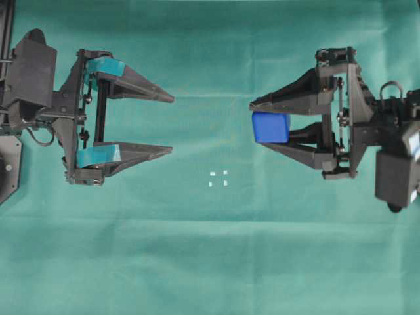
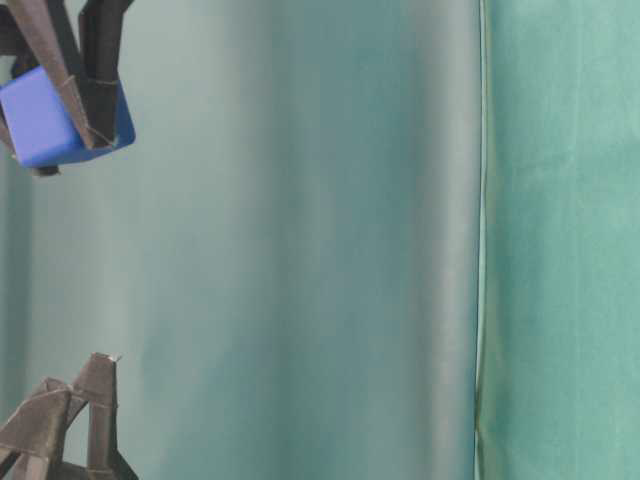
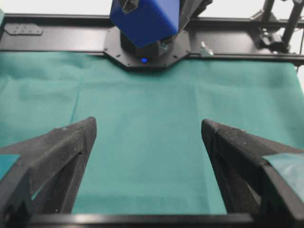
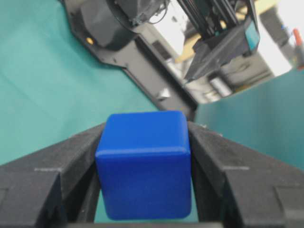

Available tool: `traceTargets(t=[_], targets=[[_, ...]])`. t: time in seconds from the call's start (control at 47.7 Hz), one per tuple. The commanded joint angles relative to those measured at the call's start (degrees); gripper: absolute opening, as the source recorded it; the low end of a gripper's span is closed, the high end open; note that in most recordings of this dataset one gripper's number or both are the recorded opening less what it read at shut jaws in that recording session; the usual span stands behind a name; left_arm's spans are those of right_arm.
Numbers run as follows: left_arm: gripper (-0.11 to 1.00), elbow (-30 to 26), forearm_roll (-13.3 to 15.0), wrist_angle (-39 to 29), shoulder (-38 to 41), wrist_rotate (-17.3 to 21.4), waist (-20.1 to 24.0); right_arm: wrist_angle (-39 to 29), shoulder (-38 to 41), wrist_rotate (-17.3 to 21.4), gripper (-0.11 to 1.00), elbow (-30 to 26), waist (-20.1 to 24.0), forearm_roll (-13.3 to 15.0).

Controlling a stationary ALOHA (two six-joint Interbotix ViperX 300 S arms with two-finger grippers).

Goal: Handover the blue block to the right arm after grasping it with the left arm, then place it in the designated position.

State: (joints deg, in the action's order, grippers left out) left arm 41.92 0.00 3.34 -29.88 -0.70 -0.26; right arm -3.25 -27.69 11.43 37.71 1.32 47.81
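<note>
The blue block (image 1: 271, 126) is clamped between the black fingers of my right gripper (image 1: 257, 123), held above the green cloth right of centre. In the right wrist view the blue block (image 4: 145, 166) fills the gap, and both fingers of the right gripper (image 4: 147, 127) press its sides. My left gripper (image 1: 172, 125), with teal tape patches, stands wide open and empty on the left, its tips pointing at the block across a broad gap. Its wrist view shows the left gripper (image 3: 148, 126) holding nothing and the blue block (image 3: 145, 21) ahead. The designated position (image 1: 218, 178), tiny white marks, lies bare between the arms, nearer the front.
Green cloth (image 1: 210, 262) covers the whole table. The right arm's black base plate (image 3: 142, 54) and a black frame rail (image 3: 57, 38) run along the far edge in the left wrist view. A cloth seam (image 2: 481, 240) shows in the table-level view.
</note>
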Motion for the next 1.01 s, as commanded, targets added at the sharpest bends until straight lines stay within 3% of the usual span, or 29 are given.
traceTargets(t=[0.0,0.293,0.44,0.524,0.984], targets=[[1.00,-0.97,-0.09,0.09,-0.18,0.09,0.09,0.18,-0.88,4.48,0.52,-0.70,0.26,-0.35],[1.00,-0.97,0.00,-0.18,-0.18,0.18,0.18,-0.62,-0.97,26.28,0.52,-0.70,0.70,-0.53],[1.00,-0.97,-0.09,-0.18,-0.18,0.26,0.18,-1.67,-0.97,34.28,0.52,-0.70,1.67,-0.53],[1.00,-0.97,-0.09,-0.18,-0.18,0.35,0.18,-1.76,-1.14,36.21,0.52,-0.70,2.29,-0.53],[1.00,-0.97,-0.09,-0.18,-0.18,0.35,0.18,-1.85,-1.32,36.65,0.52,-0.62,2.55,-0.53]])
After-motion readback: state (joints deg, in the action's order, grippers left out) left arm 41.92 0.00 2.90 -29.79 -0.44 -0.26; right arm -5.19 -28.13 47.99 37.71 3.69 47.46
